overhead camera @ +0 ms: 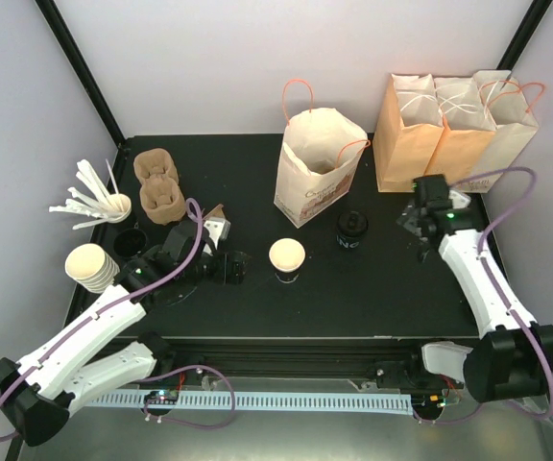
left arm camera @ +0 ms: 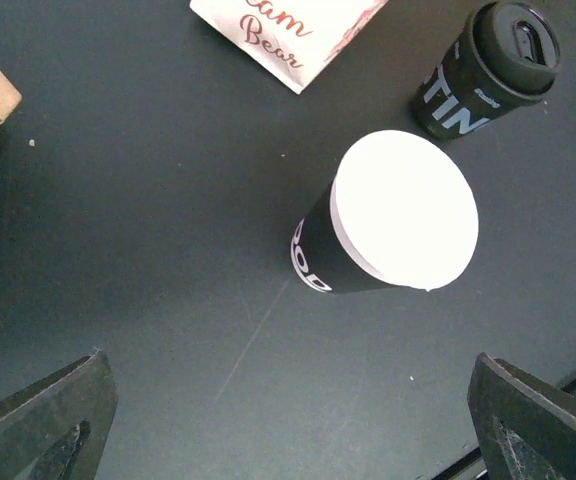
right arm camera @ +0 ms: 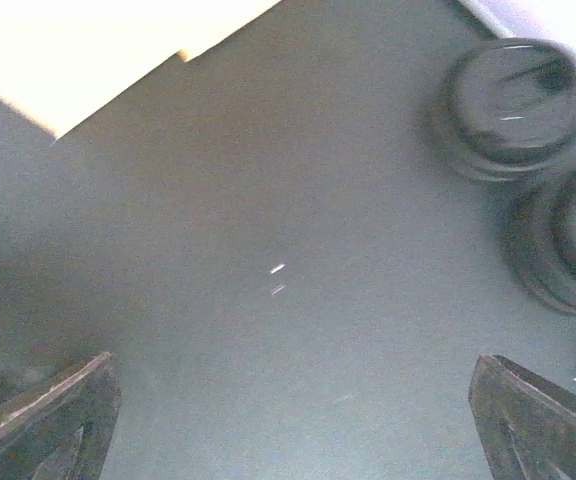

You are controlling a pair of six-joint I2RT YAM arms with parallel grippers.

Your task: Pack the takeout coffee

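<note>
While looking down from above, seeing the takeout coffee point(overhead camera: 352, 230) standing upright on the black tabletop point(overhead camera: 372, 298), wearing its round black lid, touched by nothing. Placing it just in front of the open paper bag point(overhead camera: 315, 168) and slightly to that bag's right, near it but apart. Finding a second black cup point(overhead camera: 287, 259) nearer the arms and to the coffee's left, also upright, its top showing white, well clear of the coffee.

Seeing the left end effector point(left arm camera: 288, 435) sitting left of that second cup, fingers point(left arm camera: 43, 420) spread wide apart and gripping nothing, with both cups lying ahead of it in the wrist view. Seeing the right end effector point(right arm camera: 288, 435) hanging to the coffee's right, in front of the three paper bags point(overhead camera: 449, 130) standing in a row at the back, jaws likewise spread wide and holding nothing. Getting only a blurred wrist view there: bare tabletop and two round dark shapes point(right arm camera: 513, 105) at the right edge, too smeared for naming.

Noting, farther out on the left, a stack of white paper cups point(overhead camera: 89, 264), two brown cup carriers point(overhead camera: 158, 182) and a cup of white stirrers point(overhead camera: 99, 202).
</note>
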